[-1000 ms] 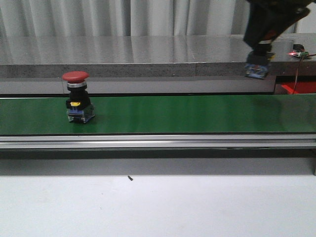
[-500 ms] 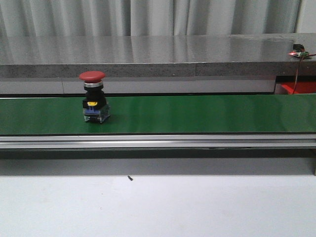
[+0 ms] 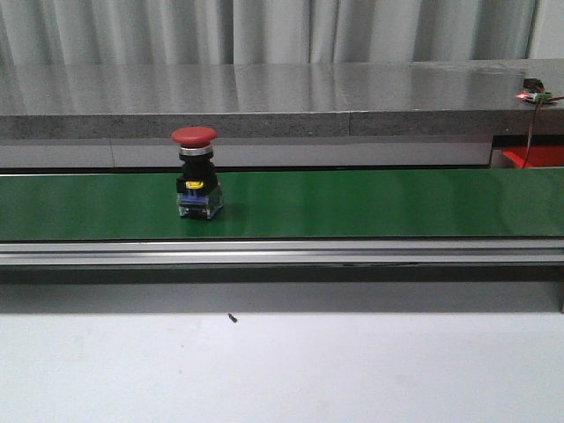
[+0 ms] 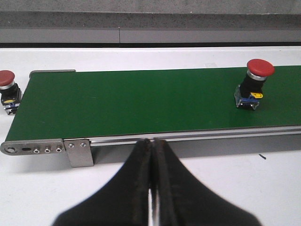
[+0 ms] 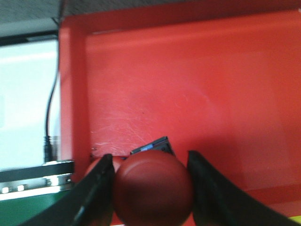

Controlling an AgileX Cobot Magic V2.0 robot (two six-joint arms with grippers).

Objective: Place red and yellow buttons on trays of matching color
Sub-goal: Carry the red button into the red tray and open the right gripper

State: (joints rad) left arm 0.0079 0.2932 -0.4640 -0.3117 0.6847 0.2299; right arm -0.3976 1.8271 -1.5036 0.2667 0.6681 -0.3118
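Observation:
A red button [image 3: 196, 173] stands upright on the green belt [image 3: 352, 203], left of centre; the left wrist view shows the same red button [image 4: 254, 84]. My left gripper [image 4: 151, 141] is shut and empty, hovering over the white table short of the belt's rail. My right gripper [image 5: 153, 188] is shut on a second red button [image 5: 153, 190] and holds it over the red tray [image 5: 197, 84]. That button's dark base [image 5: 153, 146] points at the tray floor. No yellow button is in view. Neither gripper appears in the front view.
A third red button [image 4: 7, 89] sits on the table past the belt's end plate [image 4: 47, 148]. The red tray's corner [image 3: 533, 157] shows at the belt's right end. A black cable [image 5: 49, 117] runs beside the tray wall. A yellow sliver [image 5: 296, 219] shows past the tray.
The red button on the belt has travelled to the right. My right arm, holding its button at the top right a second ago, has left the front view.

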